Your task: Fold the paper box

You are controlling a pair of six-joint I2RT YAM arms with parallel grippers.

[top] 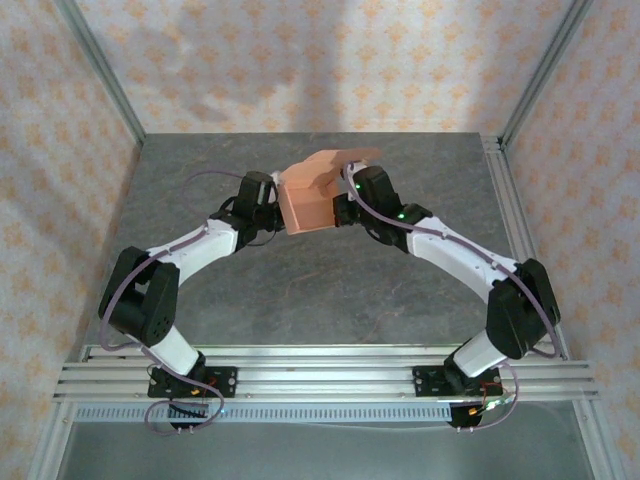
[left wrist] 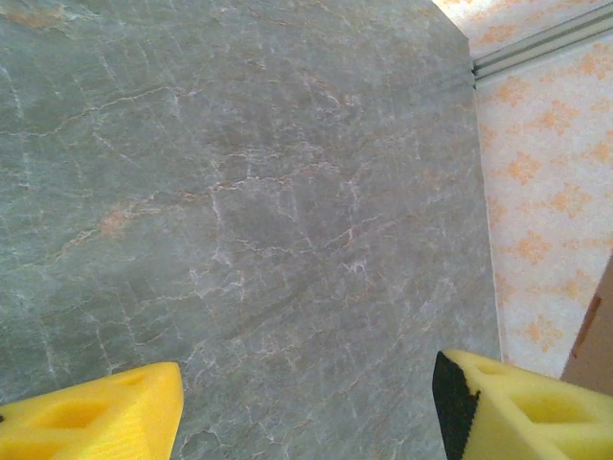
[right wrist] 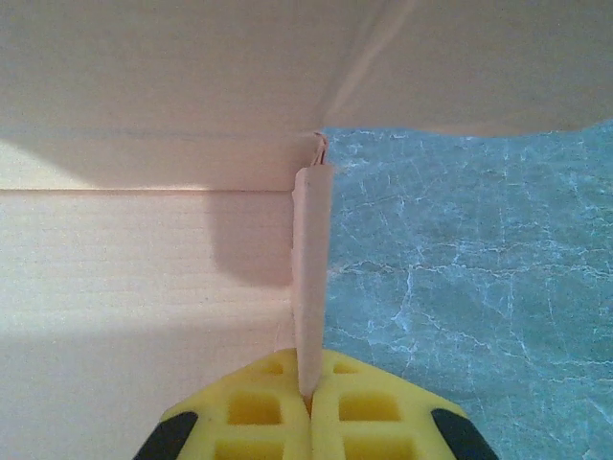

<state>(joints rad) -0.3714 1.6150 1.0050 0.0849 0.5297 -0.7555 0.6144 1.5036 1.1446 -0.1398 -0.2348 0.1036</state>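
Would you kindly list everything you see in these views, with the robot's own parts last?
paper box: one, salmon-orange, partly folded, mid-table between the arms
table: one, grey marbled
walls: cream with orange pattern, around the table
rails: silver, near edge
left arm, right arm: white and black, meeting at the box
left end effector: yellow pads, open, beside the box
right end effector: yellow pads, shut on a box flap

Grey marbled table (top: 300, 300), perhaps wallpapered walls (top: 300, 60)
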